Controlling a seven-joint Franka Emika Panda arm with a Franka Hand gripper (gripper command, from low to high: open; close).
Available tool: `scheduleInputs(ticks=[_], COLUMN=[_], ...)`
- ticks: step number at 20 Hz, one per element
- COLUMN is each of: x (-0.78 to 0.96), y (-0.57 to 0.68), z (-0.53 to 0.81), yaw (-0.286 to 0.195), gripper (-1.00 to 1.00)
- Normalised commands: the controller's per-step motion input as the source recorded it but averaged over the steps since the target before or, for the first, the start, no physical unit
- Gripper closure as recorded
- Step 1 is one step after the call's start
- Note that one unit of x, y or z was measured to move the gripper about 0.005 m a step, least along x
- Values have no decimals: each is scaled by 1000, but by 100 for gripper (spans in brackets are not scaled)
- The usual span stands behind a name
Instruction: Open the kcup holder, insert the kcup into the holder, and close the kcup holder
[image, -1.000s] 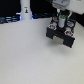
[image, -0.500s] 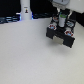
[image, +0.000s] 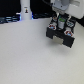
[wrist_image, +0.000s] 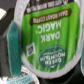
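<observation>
One white post (image: 24, 9) well apart from kcup holder (image: 61, 36); gripper (image: 60, 23) above holder.

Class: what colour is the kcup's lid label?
Green with white lettering on the kcup; clearest in the wrist view.

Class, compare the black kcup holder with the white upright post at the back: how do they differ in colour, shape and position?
The kcup holder is black; the post is white. The holder is low and boxy; the post is slim and upright. The holder sits at the exterior view's right under the gripper; the post stands far left, apart. Both rest on the white table.
</observation>
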Motion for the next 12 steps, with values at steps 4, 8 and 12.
scheduleInputs(ticks=[4, 8, 12], x=[65, 80, 119], y=[146, 154, 130], z=[-144, -49, 119], yaw=[23, 41, 85], gripper=[100, -100, -100])
